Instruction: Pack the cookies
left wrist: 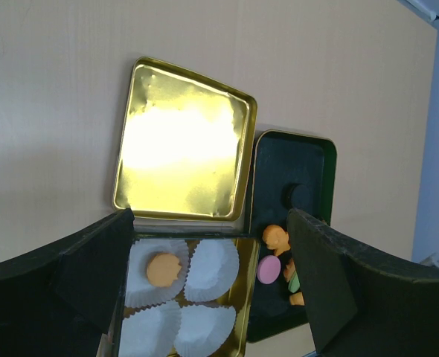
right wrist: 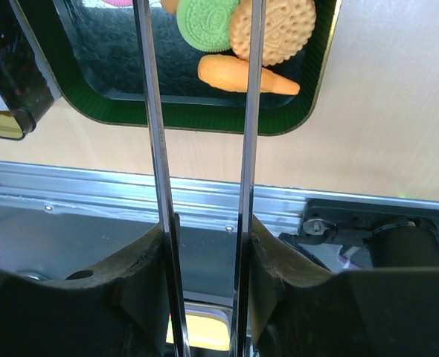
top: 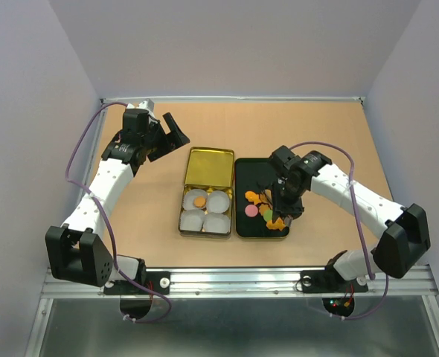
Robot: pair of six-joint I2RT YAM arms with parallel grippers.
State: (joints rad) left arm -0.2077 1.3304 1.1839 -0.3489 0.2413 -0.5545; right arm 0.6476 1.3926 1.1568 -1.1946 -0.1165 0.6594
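Several cookies lie at the near end of the black tray: a pink one, a green one, a round brown one and an orange fish-shaped one. One round orange cookie sits in a white paper cup in the gold tin; it also shows in the left wrist view. My right gripper holds metal tongs above the tray's cookies; the tong arms stand apart and their tips are out of view. My left gripper is open and empty, raised at the far left.
The tin's lid lies open behind its base, which holds several white paper cups. The black tray stands right beside the tin. A metal rail runs along the table's near edge.
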